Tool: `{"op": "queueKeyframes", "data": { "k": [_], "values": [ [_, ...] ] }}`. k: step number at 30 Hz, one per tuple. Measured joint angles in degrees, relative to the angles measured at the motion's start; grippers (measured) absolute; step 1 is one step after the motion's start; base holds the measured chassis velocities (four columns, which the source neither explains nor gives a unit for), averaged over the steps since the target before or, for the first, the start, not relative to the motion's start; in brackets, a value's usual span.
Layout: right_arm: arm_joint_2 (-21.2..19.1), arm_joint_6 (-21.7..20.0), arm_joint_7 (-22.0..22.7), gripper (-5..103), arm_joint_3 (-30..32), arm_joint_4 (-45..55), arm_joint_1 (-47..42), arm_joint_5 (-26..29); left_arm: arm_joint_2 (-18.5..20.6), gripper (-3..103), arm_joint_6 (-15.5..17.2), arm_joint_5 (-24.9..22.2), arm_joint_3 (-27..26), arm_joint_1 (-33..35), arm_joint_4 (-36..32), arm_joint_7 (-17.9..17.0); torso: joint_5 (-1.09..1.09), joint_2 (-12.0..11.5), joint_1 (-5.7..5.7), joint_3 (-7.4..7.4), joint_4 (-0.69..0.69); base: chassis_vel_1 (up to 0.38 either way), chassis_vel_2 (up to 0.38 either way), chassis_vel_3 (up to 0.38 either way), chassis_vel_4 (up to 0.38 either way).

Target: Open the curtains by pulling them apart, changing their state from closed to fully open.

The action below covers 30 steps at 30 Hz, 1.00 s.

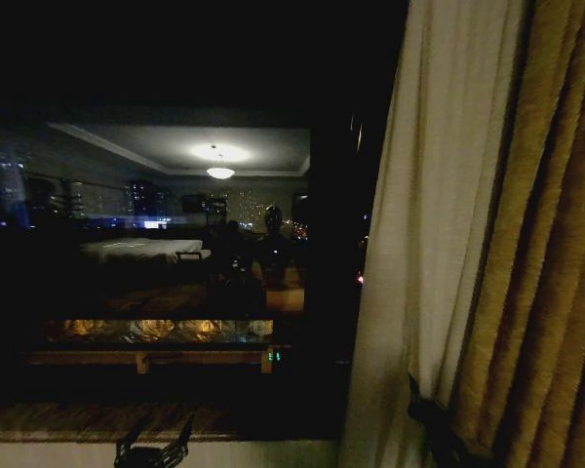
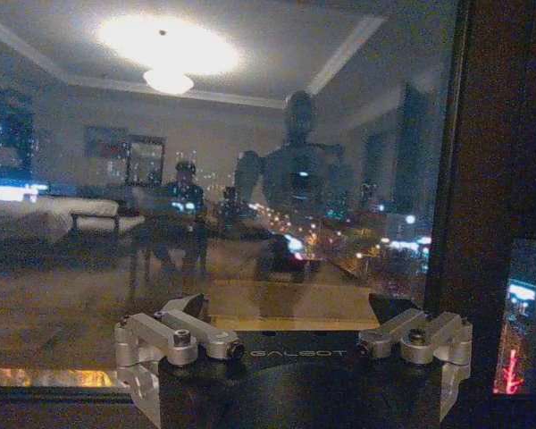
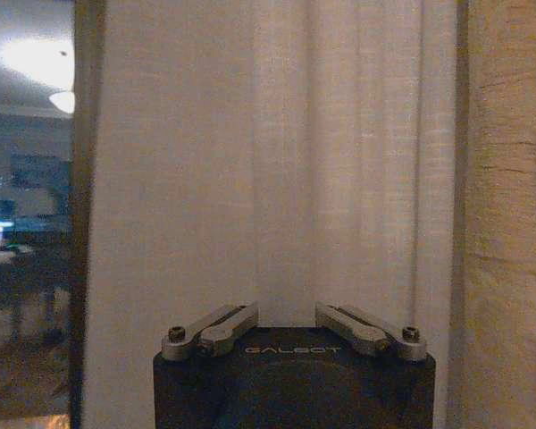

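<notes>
- The sheer cream-white pleated curtain panel [image 1: 424,234] hangs at the right side of the head view, gathered beside the heavier golden-brown drape [image 1: 541,253] and touching it along its right edge.
- The curtain's left edge runs downward from the top of the head view to the sill; everything to its left is bare dark window glass [image 1: 175,244], which reflects a lit room and ceiling lamp.
- A dark window frame post [image 1: 336,244] stands between the glass and the curtain's left edge.
- The right gripper [image 3: 286,315] sits directly in front of the curtain fabric [image 3: 277,161]; its fingers are spread apart, holding nothing, with the panel's pleats just beyond them.
- The left gripper [image 2: 293,335] faces the uncovered glass, fingers wide apart and empty; in the head view it appears low at the sill [image 1: 154,448].
- A pale sill ledge [image 1: 68,453] runs along the lower edge below the glass.
</notes>
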Motion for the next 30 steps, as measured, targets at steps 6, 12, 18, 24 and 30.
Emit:
{"op": "queueKeyframes", "data": {
  "k": [6, 12, 18, 24, 30],
  "values": [
    [0.0, 0.44, 0.28, 0, 0.24, 1.44, -2.18, 0.01, 0.03, 100, 0.02, 0.01, 0.04, -0.09, 0.12, 0.0, 0.01, 0.0, 0.0, 0.0, 0.02, 0.0, 0.0, 0.0, 0.0],
    [0.0, 0.43, 0.41, 0, 0.52, 1.93, -1.77, 0.02, 0.29, 100, 0.02, -0.18, -0.37, 0.0, 0.14, 0.0, 0.02, 0.0, 0.0, 0.01, 0.02, 0.0, 0.0, 0.0, 0.0],
    [0.0, 1.53, -0.17, 0, 0.38, 1.71, -0.91, -0.09, 0.25, 100, -0.02, -0.23, -0.39, -0.04, 0.14, 0.0, 0.03, 0.0, 0.0, 0.01, 0.01, 0.0, 0.0, 0.0, 0.0],
    [0.0, 2.38, -0.23, 0, 0.52, 1.38, -0.92, -0.14, 0.06, 100, -0.09, -0.25, -0.39, -0.02, 0.12, 0.0, 0.03, 0.0, -0.01, 0.01, 0.01, -0.006, 0.004, 0.009, -0.008],
    [0.0, 3.07, -0.22, 0, 0.56, 1.1, -1.32, -0.17, 0.02, 100, -0.15, -0.24, -0.43, 0.12, 0.08, -0.01, 0.02, 0.0, -0.01, 0.0, 0.01, -0.105, 0.094, 0.097, -0.075]
  ]
}}
